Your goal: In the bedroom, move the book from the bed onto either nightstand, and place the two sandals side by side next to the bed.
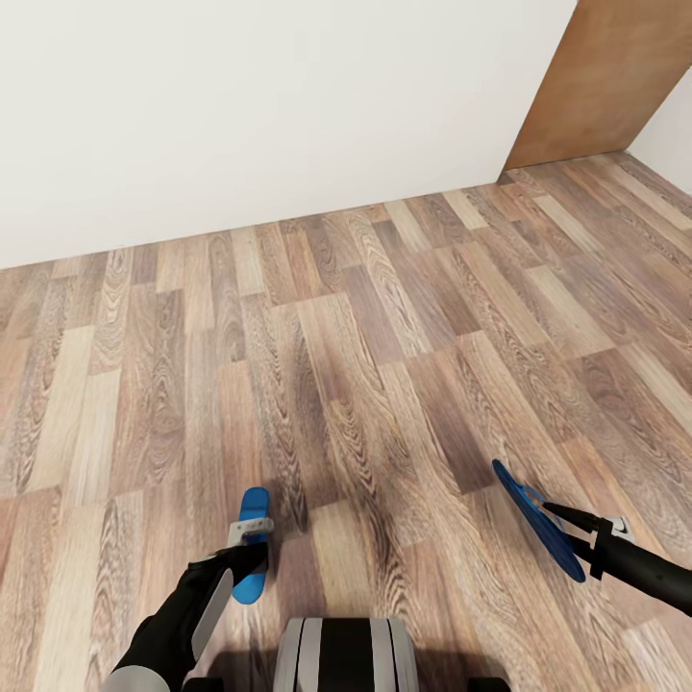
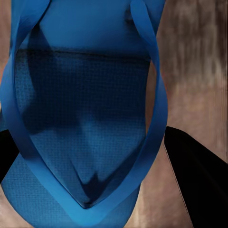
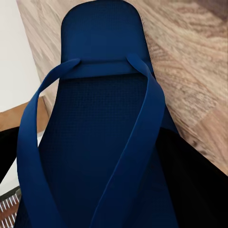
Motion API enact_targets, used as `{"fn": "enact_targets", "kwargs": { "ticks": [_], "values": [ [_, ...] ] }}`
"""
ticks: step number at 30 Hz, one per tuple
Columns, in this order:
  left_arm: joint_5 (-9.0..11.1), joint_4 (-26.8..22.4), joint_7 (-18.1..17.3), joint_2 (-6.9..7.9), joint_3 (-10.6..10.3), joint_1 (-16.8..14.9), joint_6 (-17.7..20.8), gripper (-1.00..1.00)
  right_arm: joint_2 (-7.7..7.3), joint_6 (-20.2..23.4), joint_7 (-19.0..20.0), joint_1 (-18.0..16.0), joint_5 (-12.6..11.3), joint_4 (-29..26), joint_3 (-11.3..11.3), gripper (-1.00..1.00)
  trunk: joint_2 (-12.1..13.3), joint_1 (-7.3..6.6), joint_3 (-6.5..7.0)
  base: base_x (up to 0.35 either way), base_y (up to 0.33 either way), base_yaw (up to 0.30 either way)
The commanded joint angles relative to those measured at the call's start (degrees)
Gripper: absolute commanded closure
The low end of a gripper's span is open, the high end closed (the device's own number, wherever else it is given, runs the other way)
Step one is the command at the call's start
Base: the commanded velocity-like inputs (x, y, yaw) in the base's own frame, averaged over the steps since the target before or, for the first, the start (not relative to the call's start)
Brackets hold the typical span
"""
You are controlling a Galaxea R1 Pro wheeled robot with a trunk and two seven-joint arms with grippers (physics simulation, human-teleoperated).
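Blue sandals, one clamped in each of our grippers above the wood-plank floor (image 1: 384,317).
Left gripper (image 1: 248,548) grips left sandal (image 1: 254,543), long axis pointing at the white wall (image 1: 240,106); right gripper (image 1: 557,514) grips right sandal (image 1: 538,519) edge-up, angled up-left.

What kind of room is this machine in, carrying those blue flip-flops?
Probably a room in a home, though no furniture shows here. You can see a wood-plank floor, a plain white wall and a brown wooden panel, perhaps a door, in the corner.

A home room; wood-plank floor (image 1: 384,317), plain white wall (image 1: 240,106), wooden door (image 1: 605,77).
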Motion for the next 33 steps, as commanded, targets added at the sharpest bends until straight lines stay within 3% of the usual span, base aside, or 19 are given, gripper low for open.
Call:
{"fn": "enact_targets", "kwargs": {
  "ticks": [1, 33],
  "values": [
    [0.56, -0.08, 0.13, -0.02, 0.07, 0.0, 0.32, 1.0, 0.0, 0.18, 0.1, -0.02, 0.15, 0.01, -0.04, 1.0, 0.0, -0.03, 0.2, 0.0, 0.0, 0.0],
    [0.82, -0.08, -0.21, 0.14, 0.19, 0.0, 0.2, 1.0, 0.0, 0.18, 0.1, -0.02, 0.15, 0.06, -0.1, 1.0, 0.43, -0.86, 7.29, 0.0, 0.0, 0.0]
  ]
}}
